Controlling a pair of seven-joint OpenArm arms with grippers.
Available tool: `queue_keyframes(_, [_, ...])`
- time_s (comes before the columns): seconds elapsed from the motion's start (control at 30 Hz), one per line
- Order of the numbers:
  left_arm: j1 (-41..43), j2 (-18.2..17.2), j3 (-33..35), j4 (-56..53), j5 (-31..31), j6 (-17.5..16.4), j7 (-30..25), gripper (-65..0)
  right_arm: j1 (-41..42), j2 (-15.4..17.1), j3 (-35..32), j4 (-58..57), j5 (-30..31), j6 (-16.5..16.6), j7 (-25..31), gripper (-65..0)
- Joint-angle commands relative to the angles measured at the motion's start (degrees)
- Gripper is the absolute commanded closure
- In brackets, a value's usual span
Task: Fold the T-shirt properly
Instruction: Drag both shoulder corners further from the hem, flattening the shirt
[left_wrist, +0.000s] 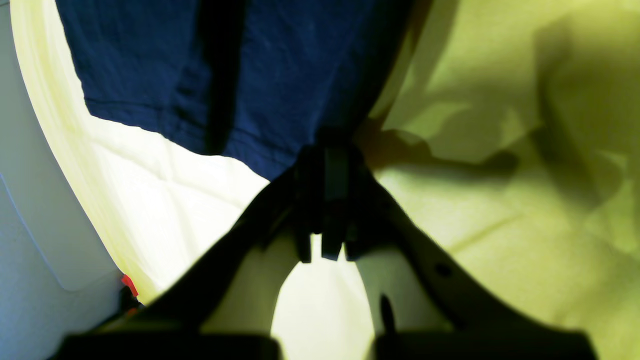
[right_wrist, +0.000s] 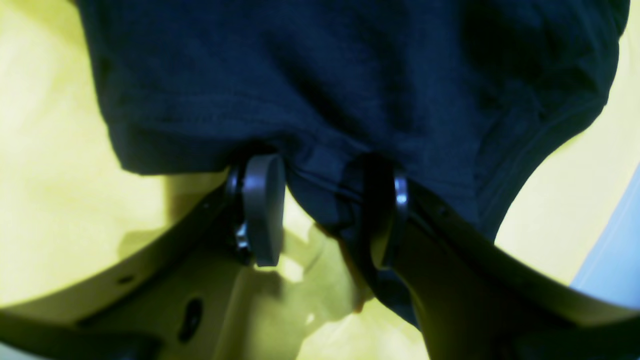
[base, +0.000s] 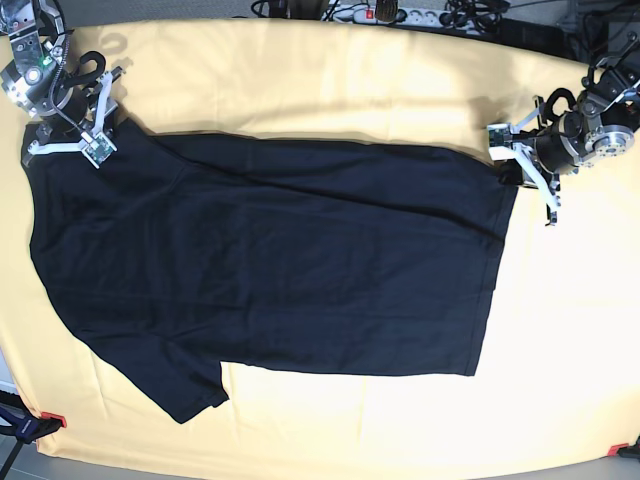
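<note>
The black T-shirt (base: 270, 270) lies on the yellow tablecloth (base: 330, 90) with its far edge lifted off it, with its hem toward the right and one sleeve (base: 185, 395) at the lower left. At the hem's far right corner my left gripper (base: 508, 160) is shut on the T-shirt; in the left wrist view its fingers (left_wrist: 327, 150) meet at the corner of the cloth (left_wrist: 280, 75). My right gripper (base: 95, 140) is at the shirt's upper left corner. There its jaws (right_wrist: 322, 200) stand apart around a fold of the shirt's edge (right_wrist: 320, 75), with a gap showing beside one pad (right_wrist: 262, 210).
A power strip (base: 385, 14) and cables lie beyond the table's far edge. Red markers sit at the front corners (base: 52, 418) (base: 617, 450). Bare tablecloth surrounds the shirt, widest along the far side and the front right.
</note>
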Motion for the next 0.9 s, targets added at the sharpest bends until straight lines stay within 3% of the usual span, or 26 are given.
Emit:
queue_keyframes(0.0, [-0.66, -1.46, -0.61, 0.85, 0.31, 0.72, -0.13, 0.0, -0.04, 0.79, 0.37, -0.31, -0.81, -0.22, -0.57, -24.2])
queue_keyframes(0.13, [-0.66, -1.75, -0.61, 0.9, 0.33, 0.74, -0.13, 0.0, -0.04, 0.81, 0.37, -0.11, -0.87, -2.1, -2.08, -0.4])
queue_keyframes(0.37, [-0.66, -4.02, -0.61, 3.48, 2.91, 1.81, 0.61, 0.0, -0.04, 0.83, 0.37, 4.59, -3.17, -5.75, -4.92, 0.0])
queue_keyframes(0.63, [-0.63, -5.92, -0.61, 8.24, 2.91, 5.99, 4.24, 0.0, -0.07, 0.87, 0.39, 6.56, -4.52, -5.7, -6.05, 0.0])
queue_keyframes(0.87, [-0.31, -7.43, -0.61, 8.94, 1.62, 5.38, 6.14, 0.0, -2.14, 0.96, 0.39, 9.97, -4.26, -5.77, -8.28, 0.0])
